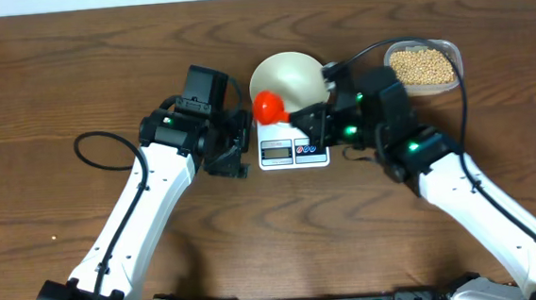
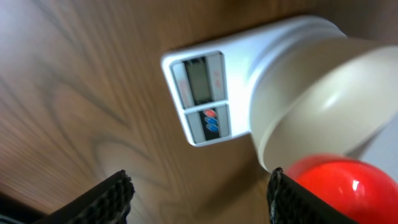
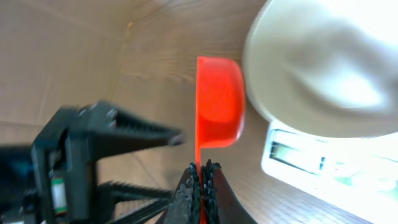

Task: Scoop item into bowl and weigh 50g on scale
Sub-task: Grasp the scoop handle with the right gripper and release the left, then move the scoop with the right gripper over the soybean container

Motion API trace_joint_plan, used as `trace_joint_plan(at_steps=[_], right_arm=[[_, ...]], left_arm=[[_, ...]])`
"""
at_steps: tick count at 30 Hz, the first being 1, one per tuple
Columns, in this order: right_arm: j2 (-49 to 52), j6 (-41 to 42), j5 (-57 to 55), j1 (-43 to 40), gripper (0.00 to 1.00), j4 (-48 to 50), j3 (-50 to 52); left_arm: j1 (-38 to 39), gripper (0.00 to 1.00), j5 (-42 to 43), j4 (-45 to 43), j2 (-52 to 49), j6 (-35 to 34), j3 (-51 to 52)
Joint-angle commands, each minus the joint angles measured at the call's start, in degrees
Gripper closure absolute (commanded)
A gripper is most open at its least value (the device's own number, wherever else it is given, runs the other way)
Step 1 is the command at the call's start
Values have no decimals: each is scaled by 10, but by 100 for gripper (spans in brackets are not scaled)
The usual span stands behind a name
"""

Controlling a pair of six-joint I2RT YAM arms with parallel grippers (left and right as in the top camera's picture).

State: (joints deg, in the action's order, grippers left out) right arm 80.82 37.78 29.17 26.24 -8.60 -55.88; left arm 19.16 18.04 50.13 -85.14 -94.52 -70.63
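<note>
The bowl [image 1: 291,73] is sat on the scale [image 1: 294,151], toward the middle of the far edge of the table [image 1: 54,70]. The tub [image 1: 458,61] is parked just right of it, beans [image 1: 423,66] inside. The scoop [image 1: 268,105] is found at the bowl's front-left rim.

No text, number or brand can be read anywhere. On the scale [image 2: 261,46] the grey display [image 2: 200,79] shows no legible digits. The small red and blue marks on its buttons [image 2: 211,120] are too blurred to make out, as are the faint marks beside the display.
</note>
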Motion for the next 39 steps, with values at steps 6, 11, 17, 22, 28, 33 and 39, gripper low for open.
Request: trace_joint_plan(at_steps=[6, 11, 17, 22, 28, 33, 39], right_arm=[[-57, -99, -48, -111, 99, -75, -10], [-104, -139, -125, -177, 99, -137, -10], [-123, -160, -154, -235, 99, -169, -10], [-122, -171, -156, -275, 99, -173, -10], [-120, -173, -198, -309, 99, -172, -10], [-97, -202, -200, -331, 99, -146, -10], [-42, -286, -200, -331, 99, -121, -10]], left_arm=[[-1, 28, -166, 27, -6, 216, 0], [-1, 28, -222, 23, -6, 372, 0], [-1, 28, -219, 25, -6, 400, 0], [-1, 28, -179, -9, -6, 509, 0], [0, 28, -135, -24, -6, 573, 2], [0, 29, -134, -25, -6, 573, 9], [0, 29, -106, -25, -6, 616, 16]])
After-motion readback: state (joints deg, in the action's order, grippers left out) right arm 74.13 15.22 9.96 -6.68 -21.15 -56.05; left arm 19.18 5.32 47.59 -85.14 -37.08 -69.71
